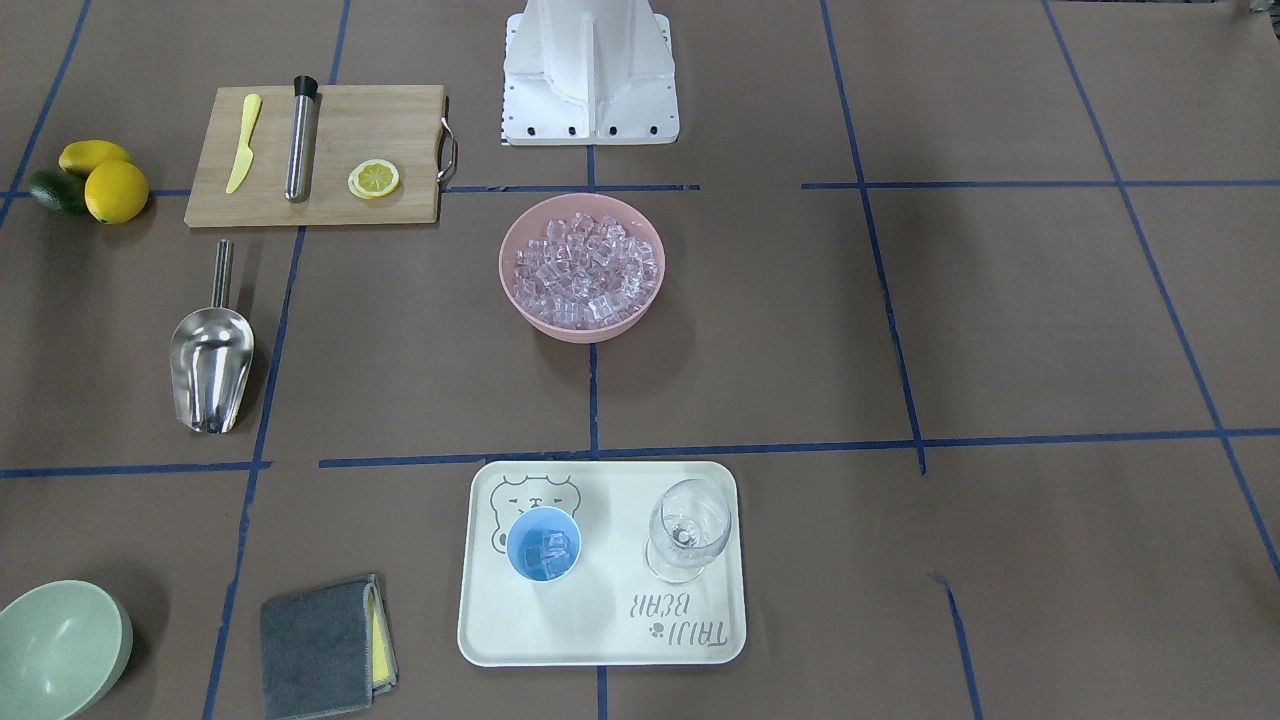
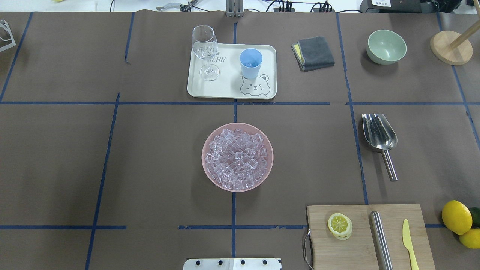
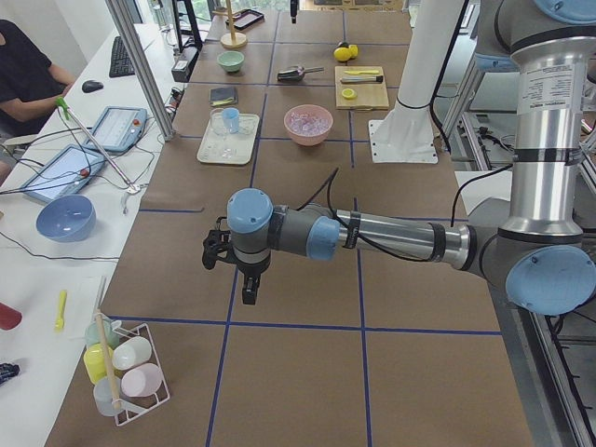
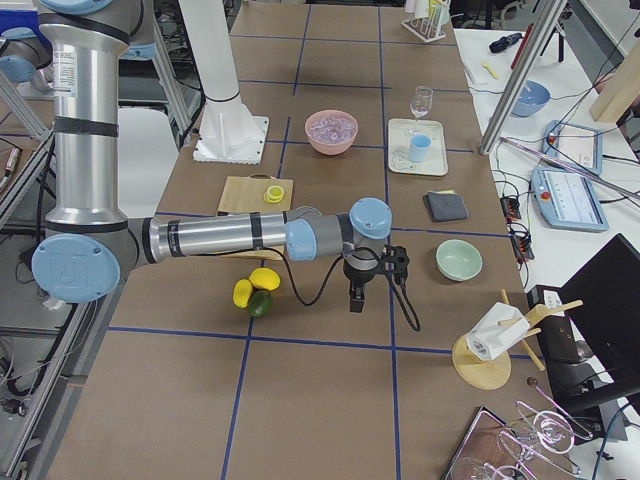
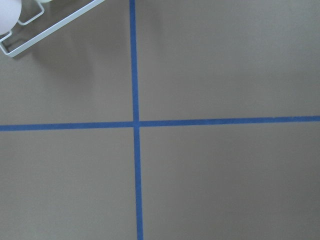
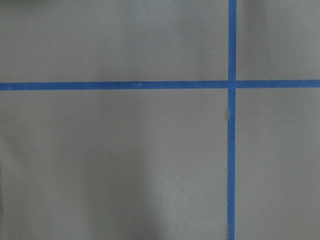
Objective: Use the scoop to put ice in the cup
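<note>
The ice (image 1: 585, 270) fills a pink bowl (image 2: 207, 170) at the middle of the table. On a cream tray (image 1: 600, 640) stands the light-blue cup (image 1: 543, 543) with a few clear cubes inside. The steel scoop (image 1: 210, 365) lies empty on the table, apart from both. My left gripper (image 3: 247, 293) hangs over bare table far from these things, seen only in the exterior left view. My right gripper (image 4: 355, 300) hangs beyond the fruit, seen in both exterior views. Whether either is open or shut, I cannot tell. Both wrist views hold mostly brown paper and blue tape.
A wine glass (image 1: 688, 528) stands beside the cup on the tray. A cutting board (image 2: 360, 240) carries a lemon slice, a steel tube and a yellow knife. Lemons (image 2: 456, 216), a grey cloth (image 2: 313, 52) and a green bowl (image 2: 386, 46) lie around the scoop's side.
</note>
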